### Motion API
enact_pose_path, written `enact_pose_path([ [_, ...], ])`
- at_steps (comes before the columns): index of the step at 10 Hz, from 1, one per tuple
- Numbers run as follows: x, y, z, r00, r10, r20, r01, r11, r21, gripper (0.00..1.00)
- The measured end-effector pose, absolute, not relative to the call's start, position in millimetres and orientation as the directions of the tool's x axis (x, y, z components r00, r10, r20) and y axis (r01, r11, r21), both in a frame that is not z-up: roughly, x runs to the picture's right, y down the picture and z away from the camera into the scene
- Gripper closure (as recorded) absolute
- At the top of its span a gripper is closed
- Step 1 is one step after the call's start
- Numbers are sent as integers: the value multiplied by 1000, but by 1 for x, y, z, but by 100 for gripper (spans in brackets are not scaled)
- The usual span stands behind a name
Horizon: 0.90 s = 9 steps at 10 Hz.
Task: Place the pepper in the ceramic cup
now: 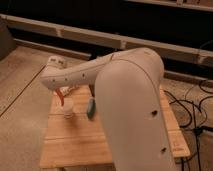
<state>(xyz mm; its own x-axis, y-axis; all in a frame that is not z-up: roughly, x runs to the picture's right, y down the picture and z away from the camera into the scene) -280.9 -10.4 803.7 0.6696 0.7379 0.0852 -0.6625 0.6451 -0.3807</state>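
My gripper (60, 91) sits under the end of my white arm (75, 75) at the table's left side. The gripper is open. The lower tip of a red piece is at the left rim of the small cream-white ceramic cup (68, 108), which stands upright on the wooden table (75, 145). My arm hides most of the gripper.
A blue oblong block (90, 107) lies just right of the cup. My large arm body (132, 115) covers the table's middle and right. Black cables (187, 107) lie on the floor at the right. A dark wall with rails runs behind.
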Motion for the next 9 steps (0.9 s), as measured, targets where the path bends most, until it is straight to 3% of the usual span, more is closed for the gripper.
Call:
enact_pose_path([
  [9, -276, -8, 803, 657, 748, 98, -659, 632, -409, 34],
])
